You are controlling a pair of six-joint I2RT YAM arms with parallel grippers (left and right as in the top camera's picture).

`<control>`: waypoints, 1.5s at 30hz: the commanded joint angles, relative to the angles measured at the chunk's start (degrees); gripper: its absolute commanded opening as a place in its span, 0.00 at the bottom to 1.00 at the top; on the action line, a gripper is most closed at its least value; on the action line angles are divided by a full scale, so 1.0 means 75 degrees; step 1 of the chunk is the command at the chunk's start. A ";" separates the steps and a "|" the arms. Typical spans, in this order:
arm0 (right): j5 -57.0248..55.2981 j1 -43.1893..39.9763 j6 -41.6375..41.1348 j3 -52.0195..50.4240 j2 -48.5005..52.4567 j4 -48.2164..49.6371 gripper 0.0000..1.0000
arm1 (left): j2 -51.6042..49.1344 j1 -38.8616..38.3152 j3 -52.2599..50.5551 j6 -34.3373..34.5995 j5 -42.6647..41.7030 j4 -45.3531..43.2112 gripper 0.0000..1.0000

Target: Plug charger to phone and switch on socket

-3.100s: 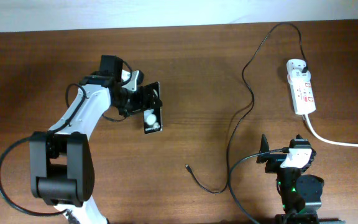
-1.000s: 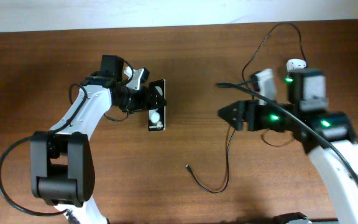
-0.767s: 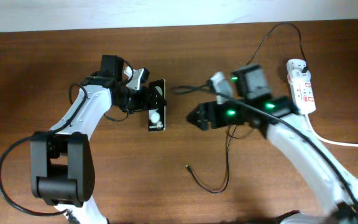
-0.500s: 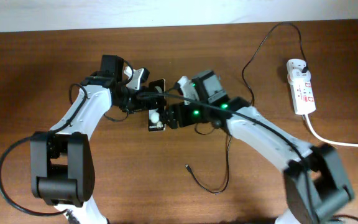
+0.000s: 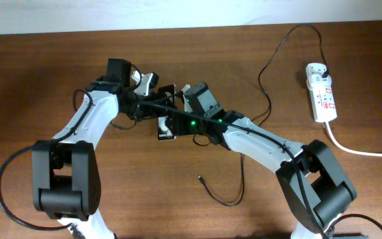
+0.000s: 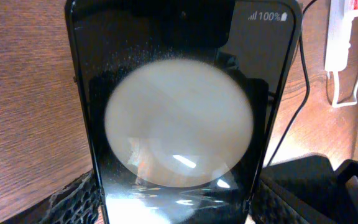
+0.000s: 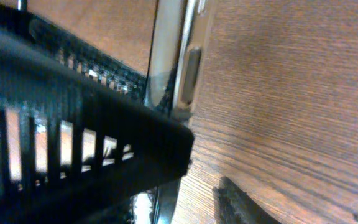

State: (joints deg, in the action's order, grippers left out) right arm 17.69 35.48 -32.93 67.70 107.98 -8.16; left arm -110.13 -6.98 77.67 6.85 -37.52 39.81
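At the middle of the table [image 5: 45,79], a little to the left, we see the phone [image 5: 164,126], with both arms meeting on it. The left gripper [image 5: 156,106] comes from the left side and has the phone between its fingers. In the left wrist view one ribbed pad [image 6: 73,199] sits at each long side of the phone, so we read this gripper as clamped on the phone. The glossy screen faces this camera, with one large round pale shape and a small "100%" at the far end.

The right arm reaches from the right across the table, and the right gripper [image 5: 176,126] is at the right edge of the phone. In the right wrist view we see the thin side of the phone with a long button [image 7: 191,65], very close behind one black finger [image 7: 73,124]. The tip of the other finger [image 7: 241,205] is lower in the picture. These fingers do not grip the phone, but we cannot tell if they are moving, or if the black finger presses on the phone or stands apart from it.

The charger [image 5: 231,203] lies on the wood to the right of the phone. Its thin black cable makes a loop on the near side, and the plug tip [image 5: 200,178] rests free on the table, near the phone but apart from it. The other end goes to the far right, to the socket [image 5: 321,93]. A thick white cord [image 5: 357,149] leaves the socket toward the right edge.
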 commanded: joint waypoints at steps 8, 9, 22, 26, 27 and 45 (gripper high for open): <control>0.0399 0.0032 -0.0082 0.0090 0.0052 0.0137 0.25 | 0.0172 0.0017 0.0000 -0.0096 -0.0230 -0.0020 0.74; 0.0449 0.0032 -0.0082 0.0090 0.0052 0.0140 0.25 | 0.0172 0.0015 0.0000 -0.0096 -0.0230 -0.0020 0.75; 0.1413 -0.0102 -0.0076 0.0090 0.0015 0.0012 0.04 | 0.0189 0.0047 0.0006 -0.0111 -0.0664 -0.0061 0.88; 0.2687 -0.0589 0.0169 0.0090 -0.0306 0.0154 0.04 | 0.0411 0.0309 0.0009 -0.0280 -0.2288 -0.0332 0.88; 0.3223 -0.0734 0.0347 0.0090 -0.0391 0.0306 0.04 | 0.0501 0.0399 0.0009 -0.0391 -0.2728 -0.0417 0.87; 0.6577 -0.2078 -0.0752 0.0090 -0.0501 0.3692 0.04 | 0.1032 0.0941 0.0012 -0.1215 -0.7023 -0.1883 0.72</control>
State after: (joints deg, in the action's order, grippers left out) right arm 66.13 21.93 -35.48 67.70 105.69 17.67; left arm -104.14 -0.71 77.67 -0.89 -87.85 25.80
